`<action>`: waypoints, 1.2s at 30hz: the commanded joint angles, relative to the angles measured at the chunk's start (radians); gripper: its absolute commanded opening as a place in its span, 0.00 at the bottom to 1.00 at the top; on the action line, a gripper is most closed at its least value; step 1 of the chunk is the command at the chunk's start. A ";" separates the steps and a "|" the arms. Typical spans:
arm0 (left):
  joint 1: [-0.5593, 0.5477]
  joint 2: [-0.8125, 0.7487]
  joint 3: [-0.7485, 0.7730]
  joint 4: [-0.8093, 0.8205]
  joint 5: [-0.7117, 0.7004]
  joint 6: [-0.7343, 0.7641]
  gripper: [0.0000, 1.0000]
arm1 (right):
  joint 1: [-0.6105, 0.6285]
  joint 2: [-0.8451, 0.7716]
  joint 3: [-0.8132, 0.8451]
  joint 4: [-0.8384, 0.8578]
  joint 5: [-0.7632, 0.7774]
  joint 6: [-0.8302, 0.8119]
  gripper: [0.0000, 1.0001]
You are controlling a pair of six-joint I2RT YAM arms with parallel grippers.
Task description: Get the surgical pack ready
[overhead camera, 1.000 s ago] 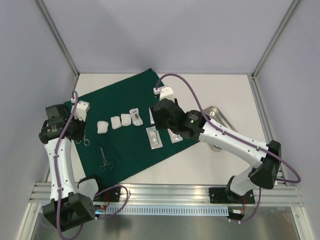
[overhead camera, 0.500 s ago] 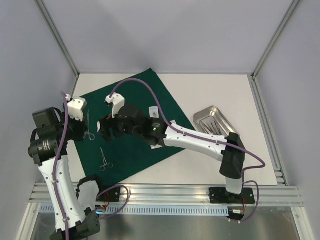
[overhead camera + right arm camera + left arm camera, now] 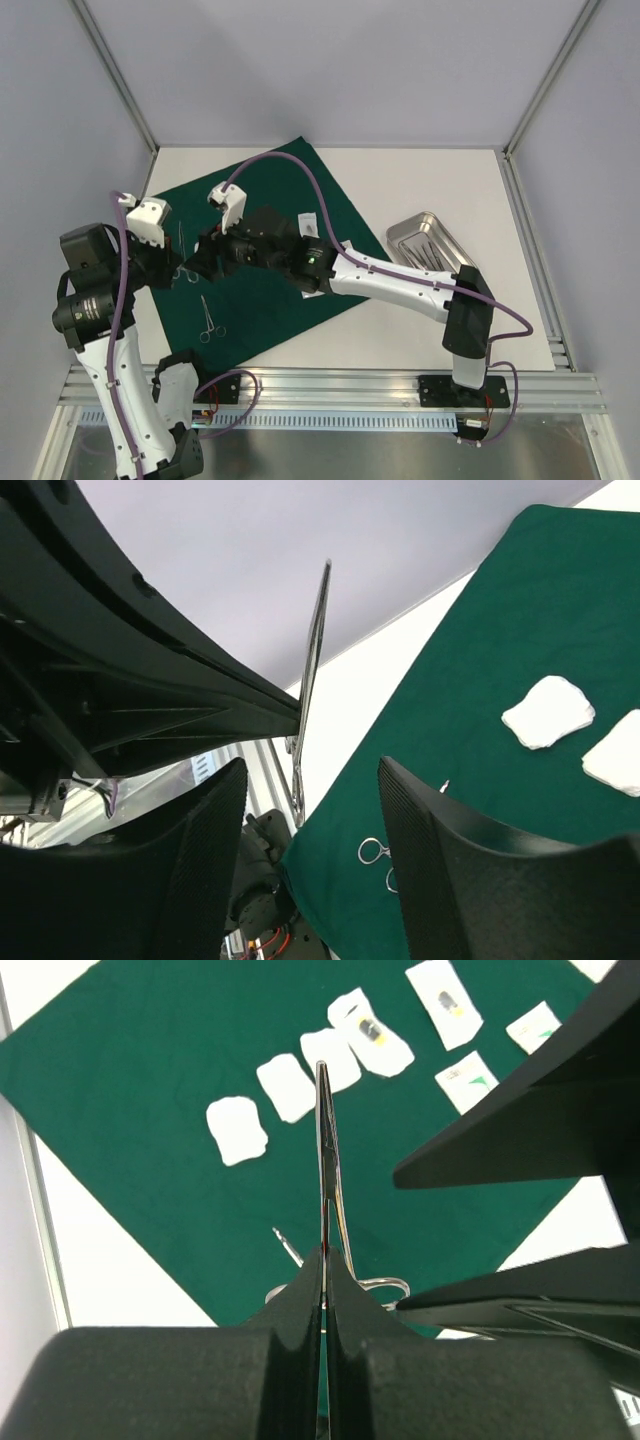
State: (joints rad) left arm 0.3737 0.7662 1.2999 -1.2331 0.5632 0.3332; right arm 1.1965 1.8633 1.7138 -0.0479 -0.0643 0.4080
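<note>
The instrument [image 3: 324, 1140] sits between the left gripper's [image 3: 325, 1265] closed jaws. Ahead of that gripper, gauze pads [image 3: 237, 1130] lie on the cloth [image 3: 140, 1070], with pouches [image 3: 443, 1000] ahead-right. The tray [image 3: 418, 216] lies well to its right, off the cloth.

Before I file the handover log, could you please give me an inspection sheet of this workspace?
Surface: white table, green cloth laid flat.
Job's things: gauze pads, clear pouches and forceps on the cloth; steel tray beside it.
Clutter: nothing seen.
Grippers: left gripper fingers shut on a metal instrument; right gripper open nearby.
Cables: purple cables loop over both arms.
Surroundings: grey walls, aluminium frame.
</note>
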 commanded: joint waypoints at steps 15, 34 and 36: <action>0.004 -0.065 -0.014 0.017 0.041 -0.056 0.00 | 0.012 0.065 0.023 0.062 -0.106 0.106 0.38; 0.004 -0.082 -0.016 -0.100 0.046 0.032 0.65 | -0.055 0.010 -0.029 -0.107 -0.123 -0.007 0.00; 0.002 -0.070 0.027 -0.117 0.009 0.035 0.77 | -0.099 -0.047 -0.086 -0.206 -0.137 -0.108 0.01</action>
State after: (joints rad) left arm 0.3744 0.6899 1.2530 -1.2945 0.5865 0.3496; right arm 1.1690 1.9259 1.6741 -0.1463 -0.1879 0.4290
